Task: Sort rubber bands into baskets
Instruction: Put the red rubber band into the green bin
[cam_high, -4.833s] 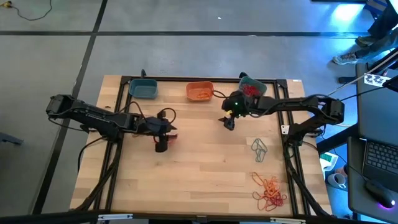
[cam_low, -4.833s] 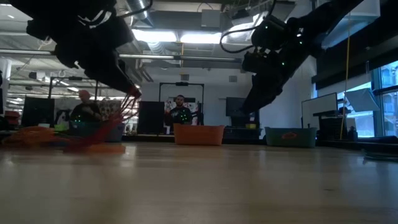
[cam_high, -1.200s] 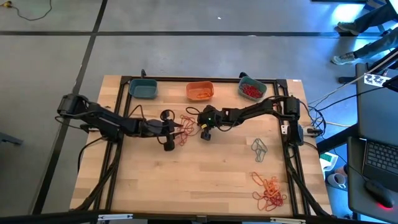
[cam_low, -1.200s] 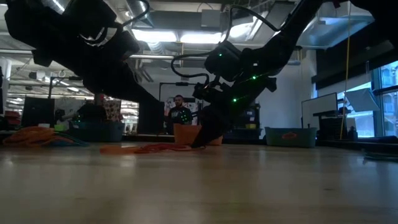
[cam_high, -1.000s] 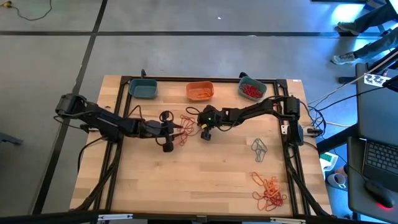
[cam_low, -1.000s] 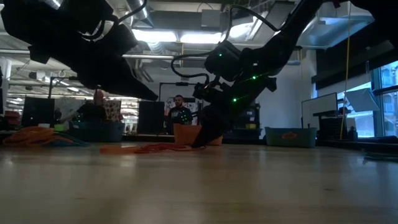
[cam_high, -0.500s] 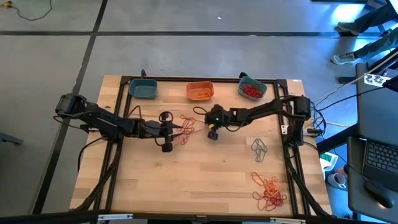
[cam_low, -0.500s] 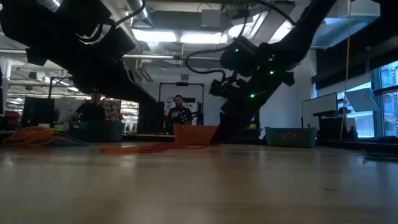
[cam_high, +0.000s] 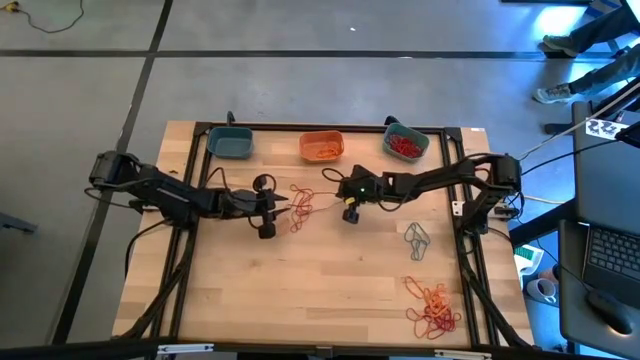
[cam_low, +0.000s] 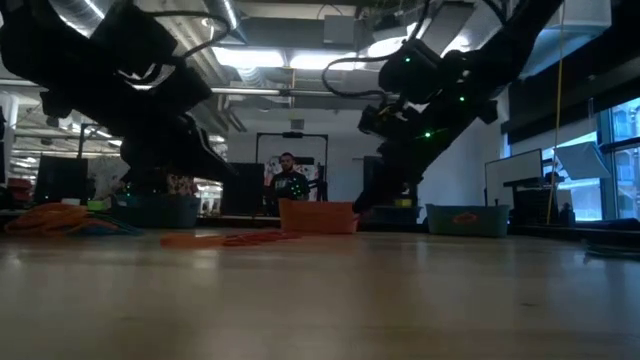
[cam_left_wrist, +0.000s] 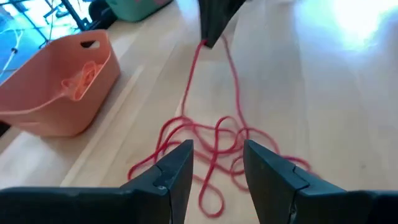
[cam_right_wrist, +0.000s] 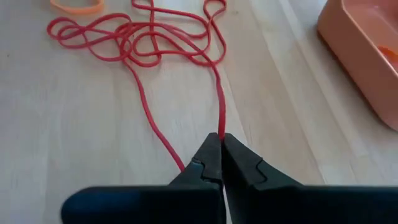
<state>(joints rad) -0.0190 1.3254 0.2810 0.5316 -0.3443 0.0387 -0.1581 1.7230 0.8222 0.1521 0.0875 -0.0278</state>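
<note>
Pinching a red rubber band (cam_right_wrist: 219, 106), your right pincer (cam_right_wrist: 221, 155) is closing on its stretched end mid-tabletop; expect limp, springy tangles. Left pincer (cam_left_wrist: 216, 165) is hovering open over the clump. Orange basket (cam_high: 321, 147) is holding orange bands, right teal basket (cam_high: 405, 143) red ones.

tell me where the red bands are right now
In the high view the loose red bands lie mid-table in front of the orange basket, between the open left gripper and the right gripper, which pinches one strand.
</note>
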